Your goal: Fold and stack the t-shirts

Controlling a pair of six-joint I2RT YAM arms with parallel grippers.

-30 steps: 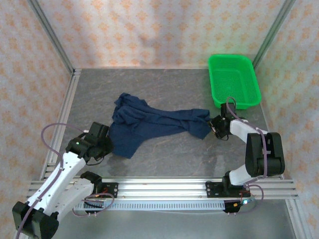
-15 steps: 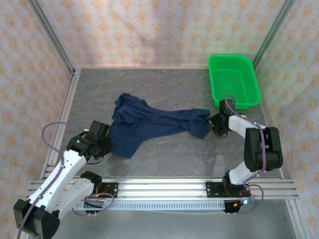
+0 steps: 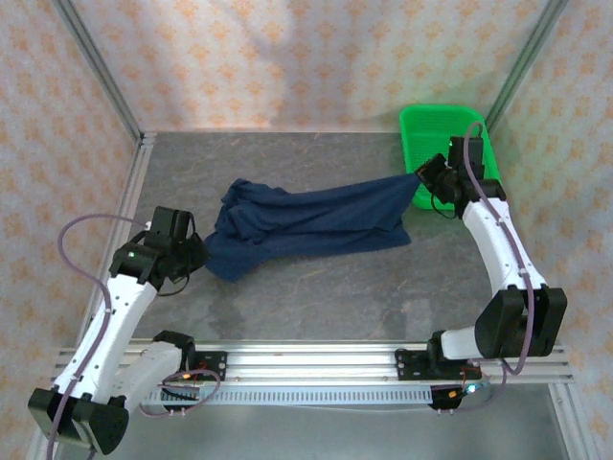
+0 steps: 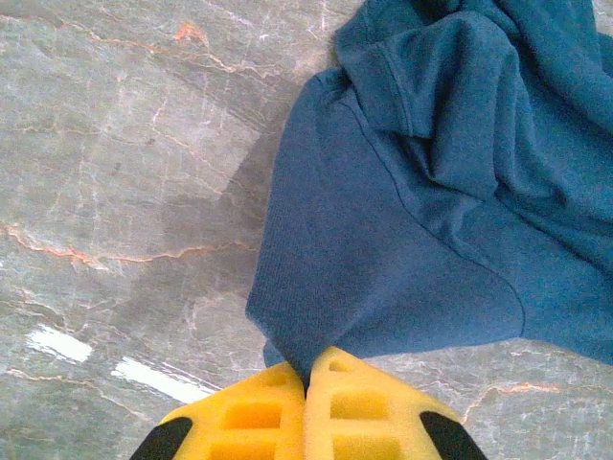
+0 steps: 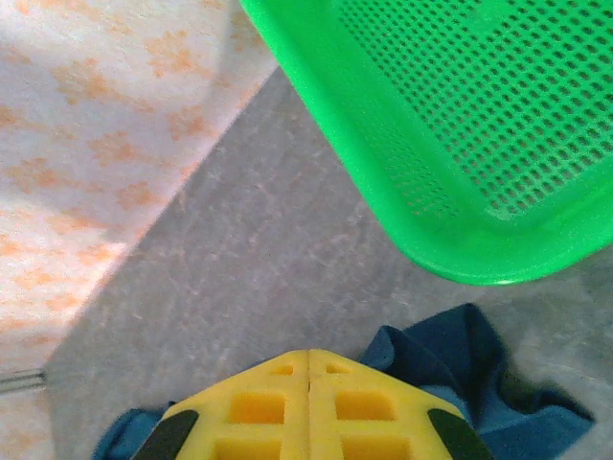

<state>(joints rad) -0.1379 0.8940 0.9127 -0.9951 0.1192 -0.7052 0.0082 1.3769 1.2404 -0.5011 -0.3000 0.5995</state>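
Grey marbled table [image 3: 316, 297], papered walls around it. The right gripper [image 3: 422, 178] is clamped on one end of the navy t-shirt [image 3: 306, 222], just beside the green basket [image 3: 441, 111]. The shirt runs lengthwise away from the basket to the left gripper [image 4: 306, 381], which is pinched shut on its far corner.

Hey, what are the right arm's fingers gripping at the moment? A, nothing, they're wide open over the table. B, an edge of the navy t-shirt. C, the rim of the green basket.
B: in the right wrist view the right fingers are pressed shut on the navy t-shirt. The green basket lies apart beyond them, and from above the shirt stretches right up to them.
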